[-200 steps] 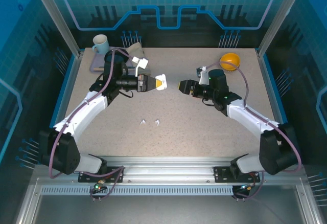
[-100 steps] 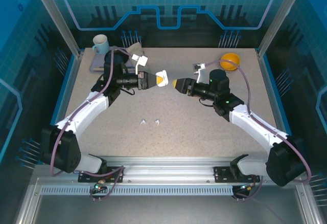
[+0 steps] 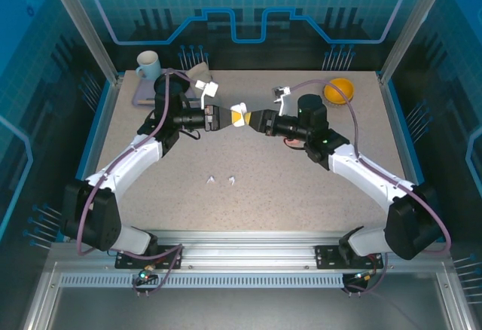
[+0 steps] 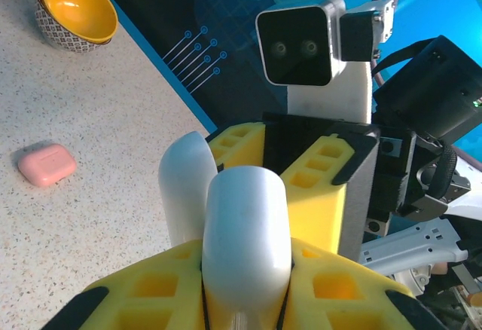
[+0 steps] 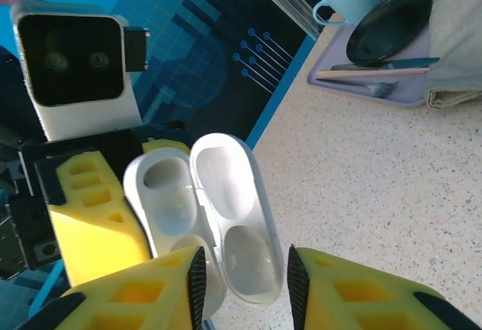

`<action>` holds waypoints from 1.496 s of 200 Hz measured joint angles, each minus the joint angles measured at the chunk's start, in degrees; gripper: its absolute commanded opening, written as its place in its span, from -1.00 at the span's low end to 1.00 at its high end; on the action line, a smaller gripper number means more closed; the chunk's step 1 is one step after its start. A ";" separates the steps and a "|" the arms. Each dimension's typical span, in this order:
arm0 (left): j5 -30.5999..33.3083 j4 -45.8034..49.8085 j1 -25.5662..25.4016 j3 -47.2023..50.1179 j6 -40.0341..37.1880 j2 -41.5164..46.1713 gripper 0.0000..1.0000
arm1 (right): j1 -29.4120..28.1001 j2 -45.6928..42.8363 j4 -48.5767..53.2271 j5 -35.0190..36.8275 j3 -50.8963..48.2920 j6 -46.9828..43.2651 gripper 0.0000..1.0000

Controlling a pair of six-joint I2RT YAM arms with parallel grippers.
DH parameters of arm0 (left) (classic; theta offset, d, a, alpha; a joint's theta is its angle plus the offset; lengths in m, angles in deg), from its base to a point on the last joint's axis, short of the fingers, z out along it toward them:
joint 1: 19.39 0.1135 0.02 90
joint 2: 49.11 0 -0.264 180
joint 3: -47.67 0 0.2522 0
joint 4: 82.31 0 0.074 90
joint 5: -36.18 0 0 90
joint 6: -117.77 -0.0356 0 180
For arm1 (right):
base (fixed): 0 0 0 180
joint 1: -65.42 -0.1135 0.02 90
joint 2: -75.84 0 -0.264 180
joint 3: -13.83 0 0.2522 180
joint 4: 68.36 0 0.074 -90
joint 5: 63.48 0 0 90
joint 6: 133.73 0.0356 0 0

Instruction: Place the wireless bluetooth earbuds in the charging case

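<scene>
Two white earbuds (image 3: 212,181) lie loose on the table (image 3: 286,187), near its middle and apart from both arms. Further back, the left claw (image 3: 224,117) is clamped on an open white case (image 5: 233,194). The right claw (image 5: 243,285) straddles one half of it with its fingers partly closed, and I cannot tell whether they press it. A bowl (image 3: 339,90) and a mug (image 3: 148,64) stand at the far edge.

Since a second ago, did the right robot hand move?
Yes. The right gripper slid left, away from the yellow bowl, up to the white charging case in the left gripper.
</scene>
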 measured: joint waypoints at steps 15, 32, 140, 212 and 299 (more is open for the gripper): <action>0.00 -0.07 0.00 0.00 0.04 0.00 -1.00 | 0.00 0.07 0.00 0.00 0.00 -0.04 -0.31; 0.00 -0.11 0.00 0.00 0.15 0.00 -1.00 | 0.00 0.07 0.00 0.00 0.00 -0.24 -0.35; 0.44 -0.55 -0.52 0.00 0.17 -0.11 -1.00 | 0.04 2.69 0.00 -0.48 1.31 -0.70 -0.62; 1.40 -0.90 -0.57 -0.07 0.28 -0.15 -0.14 | 0.92 3.15 0.85 -1.81 2.05 -1.92 -1.00; 6.01 10.62 1.05 -4.81 -5.99 -0.22 0.98 | 2.82 3.48 19.54 1.25 13.97 -15.67 -1.00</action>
